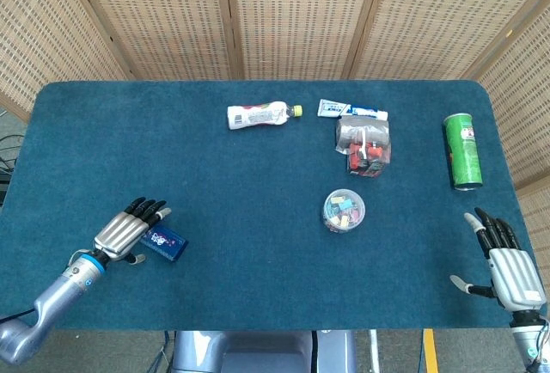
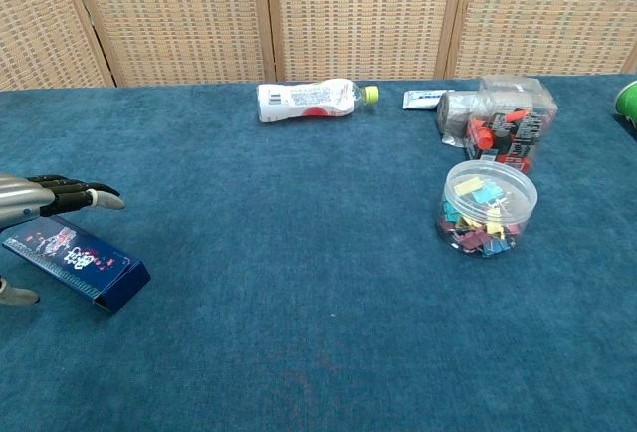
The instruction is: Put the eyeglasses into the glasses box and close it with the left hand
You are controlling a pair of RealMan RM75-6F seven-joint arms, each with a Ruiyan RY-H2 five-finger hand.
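Observation:
The glasses box (image 1: pixel 166 242) (image 2: pixel 80 264) is a long dark blue box with a printed top. It lies flat and closed on the blue table cloth at the front left. My left hand (image 1: pixel 129 229) (image 2: pixel 38 196) is over the box's left end, fingers stretched out above it and the thumb (image 2: pixel 16 296) low on the near side. It grips nothing that I can see. My right hand (image 1: pixel 507 263) rests open at the front right corner, far from the box. No eyeglasses show in either view.
At the back lie a white bottle (image 1: pixel 258 115) (image 2: pixel 307 100) and a toothpaste tube (image 1: pixel 345 109). A clear pack of red parts (image 1: pixel 365 143) (image 2: pixel 503 121), a round jar of coloured clips (image 1: pixel 344 210) (image 2: pixel 488 207) and a green can (image 1: pixel 462 151) are to the right.

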